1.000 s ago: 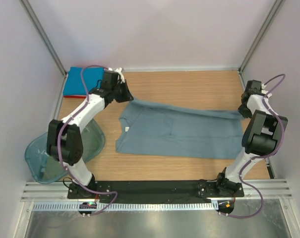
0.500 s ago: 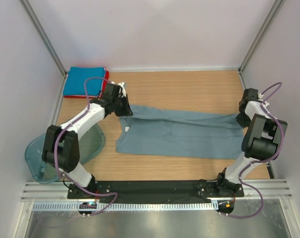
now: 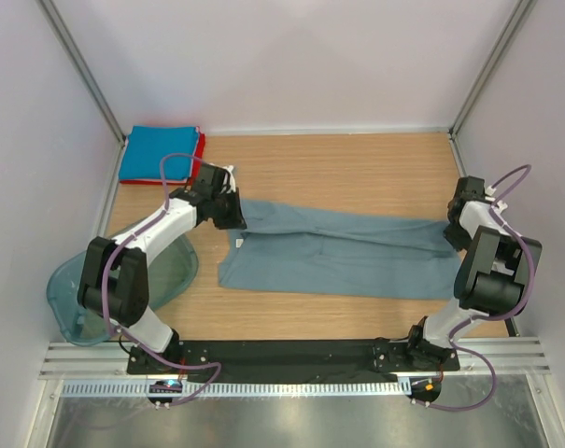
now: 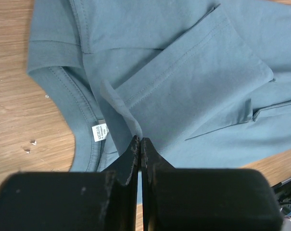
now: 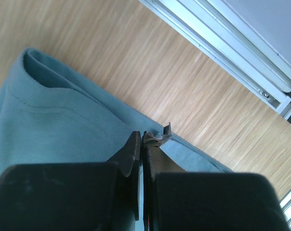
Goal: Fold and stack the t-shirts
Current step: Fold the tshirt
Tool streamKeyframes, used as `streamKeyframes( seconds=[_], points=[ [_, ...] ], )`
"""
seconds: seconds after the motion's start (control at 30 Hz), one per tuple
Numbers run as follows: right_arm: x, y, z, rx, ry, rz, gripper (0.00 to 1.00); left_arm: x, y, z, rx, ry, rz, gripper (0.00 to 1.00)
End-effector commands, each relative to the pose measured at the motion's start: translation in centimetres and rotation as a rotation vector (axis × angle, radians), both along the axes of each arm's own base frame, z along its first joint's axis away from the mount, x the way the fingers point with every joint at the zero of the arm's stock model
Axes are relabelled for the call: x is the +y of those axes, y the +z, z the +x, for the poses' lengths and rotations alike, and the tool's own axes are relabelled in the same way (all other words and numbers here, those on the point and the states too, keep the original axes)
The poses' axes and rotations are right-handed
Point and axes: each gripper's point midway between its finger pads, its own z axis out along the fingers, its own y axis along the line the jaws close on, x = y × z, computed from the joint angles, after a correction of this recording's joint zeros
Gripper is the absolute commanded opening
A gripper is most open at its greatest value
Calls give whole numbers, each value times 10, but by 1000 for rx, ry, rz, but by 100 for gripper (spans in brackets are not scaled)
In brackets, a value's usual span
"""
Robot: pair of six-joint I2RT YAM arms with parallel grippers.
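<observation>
A dusty grey-blue t-shirt (image 3: 347, 254) lies as a long band across the middle of the wooden table, its far edge folded over toward me. My left gripper (image 3: 233, 218) is shut on a pinch of cloth at the shirt's left end near the collar. In the left wrist view the gripper (image 4: 139, 140) holds that fold beside the white neck label (image 4: 100, 131). My right gripper (image 3: 453, 230) is shut on the shirt's right end. In the right wrist view the gripper (image 5: 142, 136) has the cloth (image 5: 54, 125) running under it. A folded bright blue t-shirt (image 3: 157, 154) lies on a red one (image 3: 202, 146) at the far left corner.
A translucent teal tub (image 3: 81, 294) sits at the near left, beside the left arm's base. Metal frame rails (image 5: 232, 45) border the table on the right, close to the right gripper. Bare wood (image 3: 357, 168) lies beyond the shirt.
Both grippers have moved toward the near edge, pulling the shirt's far edge over the rest. The shirt now shows as a narrower band, and the blue stack is uncovered.
</observation>
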Motion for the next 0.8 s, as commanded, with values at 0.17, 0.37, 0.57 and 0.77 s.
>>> streamKeyframes(
  seconds=[0.17,0.37,0.57,0.77],
  points=[
    [-9,15,-20,-27,-117,-65,11,0,-1,-14,22,-44,11,2],
    [-19,39,-37,44,-214,-130,29,-7,-1,-28,80,-99,38,18],
    [-2,67,-9,-74,-150,-34,36,-28,47,-1,-45,-84,-4,23],
    [58,31,39,-177,19,278,35,-75,43,21,-36,-143,-127,24]
  ],
)
